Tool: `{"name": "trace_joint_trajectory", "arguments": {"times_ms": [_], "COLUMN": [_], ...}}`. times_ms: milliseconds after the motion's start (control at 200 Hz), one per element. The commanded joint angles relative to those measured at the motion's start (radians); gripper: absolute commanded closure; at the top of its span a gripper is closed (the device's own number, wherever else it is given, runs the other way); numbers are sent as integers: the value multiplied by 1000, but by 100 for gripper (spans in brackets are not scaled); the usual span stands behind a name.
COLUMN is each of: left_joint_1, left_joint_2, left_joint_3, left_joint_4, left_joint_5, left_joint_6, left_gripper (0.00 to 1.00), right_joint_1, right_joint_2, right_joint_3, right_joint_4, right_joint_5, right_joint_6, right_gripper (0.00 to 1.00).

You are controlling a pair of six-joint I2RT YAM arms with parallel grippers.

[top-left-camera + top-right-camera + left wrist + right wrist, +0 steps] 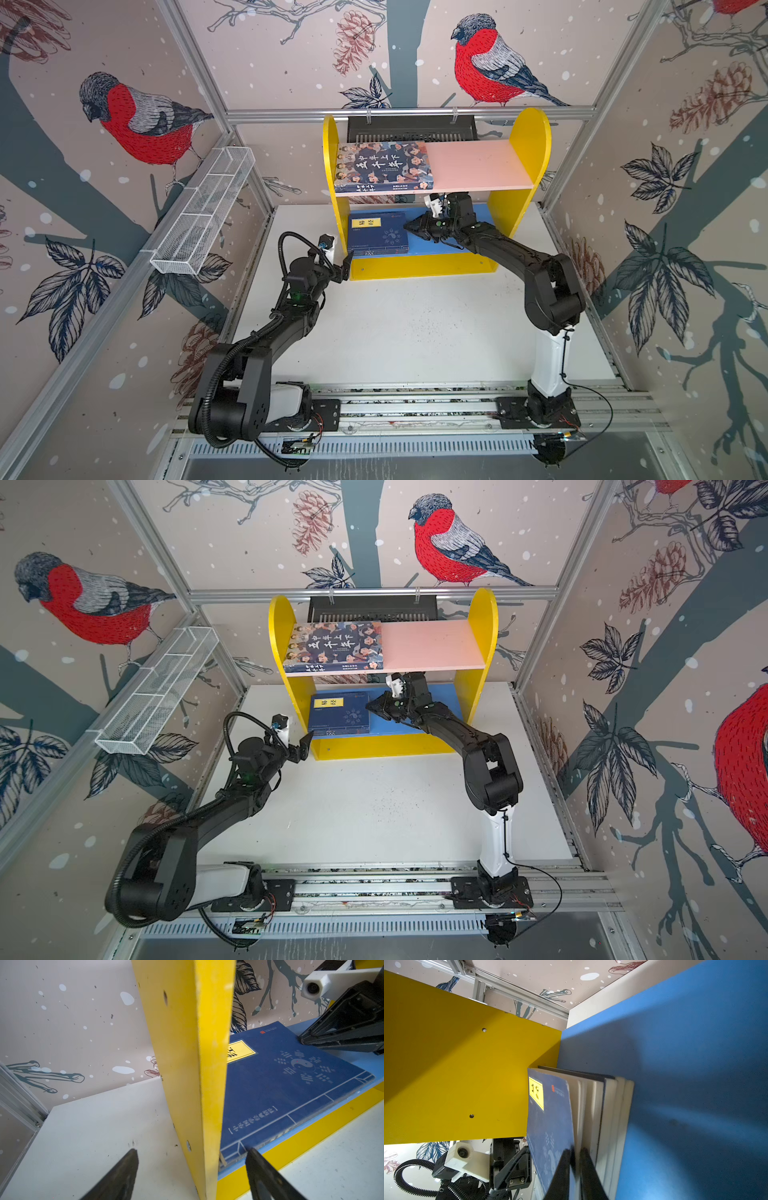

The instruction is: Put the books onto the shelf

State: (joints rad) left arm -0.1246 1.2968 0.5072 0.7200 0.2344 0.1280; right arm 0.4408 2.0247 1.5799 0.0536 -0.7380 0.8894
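The small two-tier shelf with yellow round-topped side panels point(530, 141) stands at the back of the white desk point(415, 332); the large paperback with illustrated faces and white characters point(384, 166) lies flat on the left half of its pink upper board point(478, 166); the stack of thin navy paperbacks with yellow title labels point(378, 232) lies flat on the blue lower board point(695, 1064), close beside the left panel; no book shows on the desk, so the task looks all but done; the right arm's fingers point(588, 1169) reach into the lower tier, closed almost together on the free edge of the top navy book point(291, 1084), whose soft cover bows away from the leaves beneath; the left arm's fingers point(264, 1174) stand wide apart and empty, one on either side of the left panel's front edge; these navy books look light and limp, with smooth covers likely to slide on one another, so a pinch on the cover alone would probably fan the pages or drag only the top copy; a hold across a whole book's thickness seems safer, or a flat push on the stack's edge; the large paperback looks stiffer and heavier and wants a grip over its long edge.
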Motion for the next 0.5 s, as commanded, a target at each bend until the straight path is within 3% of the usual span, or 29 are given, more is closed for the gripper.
{"name": "trace_joint_trajectory", "arguments": {"times_ms": [0,325,495], "left_joint_1": [0,2,2], "left_joint_2": [-17,-120,-173], "left_joint_3": [-1,56,96], "left_joint_4": [33,-205,-371], "left_joint_5": [-4,-6,9], "left_joint_6": [-1,-70,-107], "left_gripper": [17,13,10], "right_joint_1": [-3,-25,-38], "right_joint_2": [-1,-94,-150], "right_joint_3": [5,-66,-139], "right_joint_4": [15,36,64], "right_joint_5": [-5,45,54], "right_joint_6": [-6,-14,-7], "right_gripper": [80,59,54]}}
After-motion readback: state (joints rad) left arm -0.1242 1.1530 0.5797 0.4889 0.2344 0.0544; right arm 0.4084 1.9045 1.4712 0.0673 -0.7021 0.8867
